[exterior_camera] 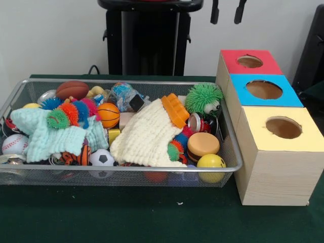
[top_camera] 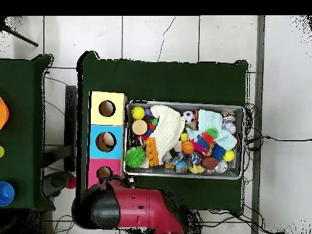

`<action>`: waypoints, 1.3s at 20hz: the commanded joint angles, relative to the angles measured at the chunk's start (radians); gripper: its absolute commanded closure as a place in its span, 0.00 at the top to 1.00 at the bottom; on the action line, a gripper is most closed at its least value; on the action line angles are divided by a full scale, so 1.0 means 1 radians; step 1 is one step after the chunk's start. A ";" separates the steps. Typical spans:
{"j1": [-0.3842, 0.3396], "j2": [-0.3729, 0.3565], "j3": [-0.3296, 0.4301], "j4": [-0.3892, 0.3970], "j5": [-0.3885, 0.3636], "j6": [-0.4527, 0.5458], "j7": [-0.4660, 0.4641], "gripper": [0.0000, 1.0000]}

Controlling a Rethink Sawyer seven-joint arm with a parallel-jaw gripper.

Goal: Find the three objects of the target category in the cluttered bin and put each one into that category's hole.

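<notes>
White wall (exterior_camera: 50,35) behind; green-covered table (exterior_camera: 126,217); white tiled floor (top_camera: 158,36).

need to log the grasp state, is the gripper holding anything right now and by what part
Nothing is held. The gripper shows only as two dark fingertips at the top edge, drawn back high above the bin, with empty space between them.

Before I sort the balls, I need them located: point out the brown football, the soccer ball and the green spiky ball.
brown football (exterior_camera: 72,89), front view, middle of its upper side.
soccer ball (exterior_camera: 102,158), front view, its front face.
green spiky ball (exterior_camera: 202,98), front view, centre of its spikes.
</notes>
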 commanded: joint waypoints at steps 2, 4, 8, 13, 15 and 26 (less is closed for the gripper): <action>-0.081 0.207 0.031 -0.172 -0.056 -0.107 0.096 1.00; -0.090 0.235 0.026 -0.203 -0.063 -0.108 0.089 1.00; -0.143 0.296 0.064 -0.236 -0.060 -0.190 0.057 1.00; -0.205 0.406 0.093 -0.295 -0.088 -0.293 0.040 1.00; -0.226 0.428 0.099 -0.306 -0.102 -0.308 0.031 1.00; -0.382 0.486 0.185 -0.369 -0.187 -0.319 -0.032 1.00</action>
